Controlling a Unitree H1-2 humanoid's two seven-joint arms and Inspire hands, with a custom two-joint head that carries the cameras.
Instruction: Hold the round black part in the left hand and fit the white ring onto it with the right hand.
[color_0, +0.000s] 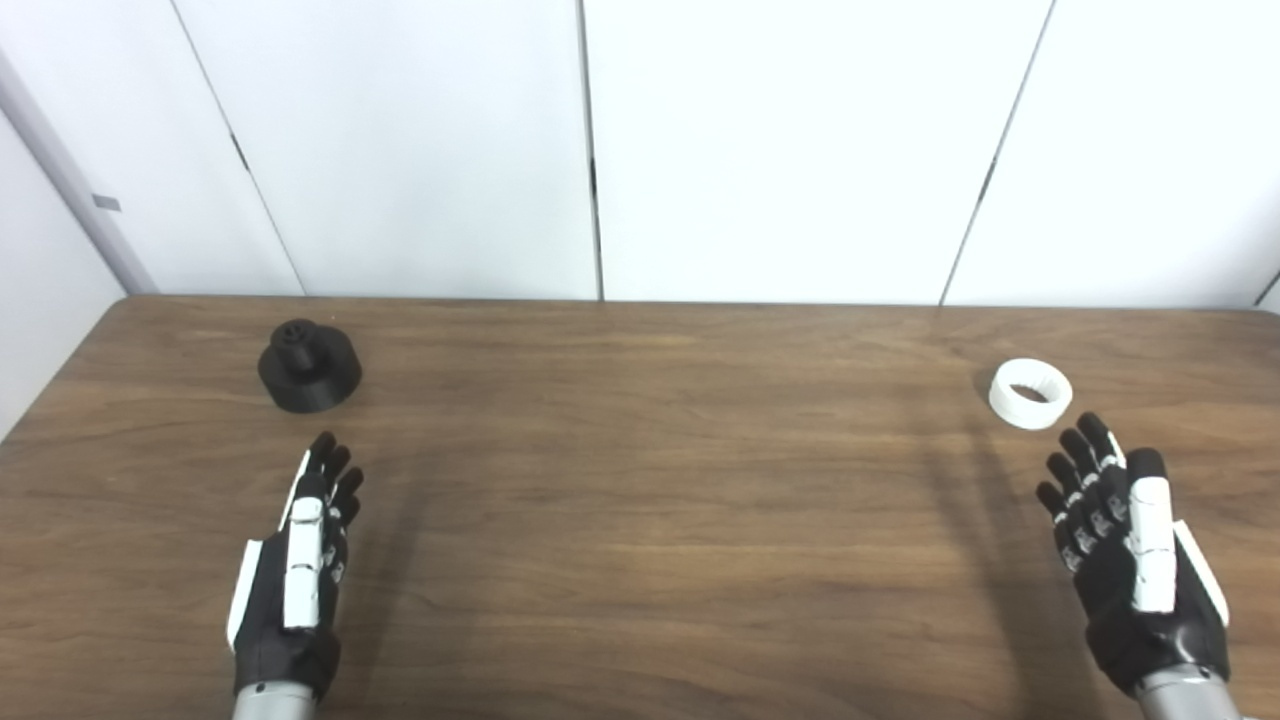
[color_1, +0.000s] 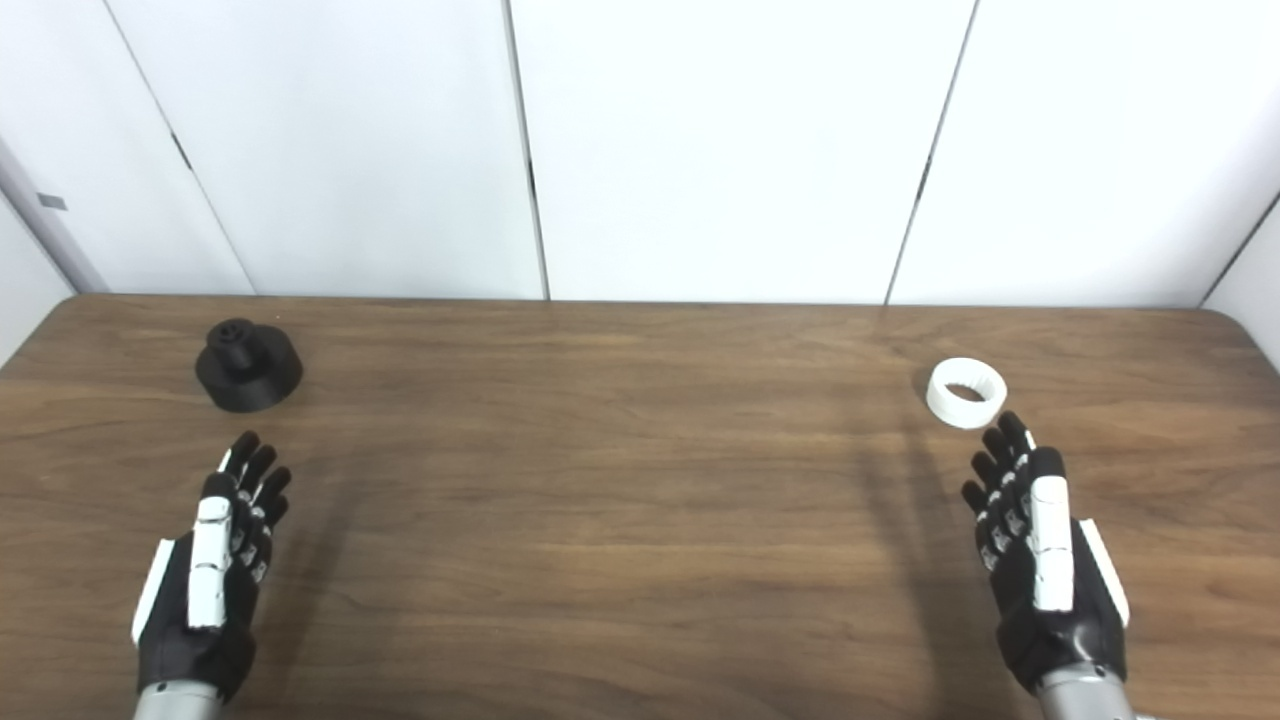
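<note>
The round black part (color_0: 309, 367), a low disc with a raised hub on top, rests on the wooden table (color_0: 640, 480) at the far left. My left hand (color_0: 298, 560) lies a short way in front of it, open, fingers stretched toward it and apart from it. At the far right of the table lies the white ring (color_0: 1031, 393), flat, with its hole facing up. Just in front of that ring is my right hand (color_0: 1130, 555), open and holding nothing, its fingertips (color_0: 1090, 432) close to the ring without touching.
White wall panels (color_0: 780, 150) rise directly behind the table's far edge. The table's rounded right corner (color_1: 1225, 318) shows in the right eye view. Bare wood stretches between the two hands.
</note>
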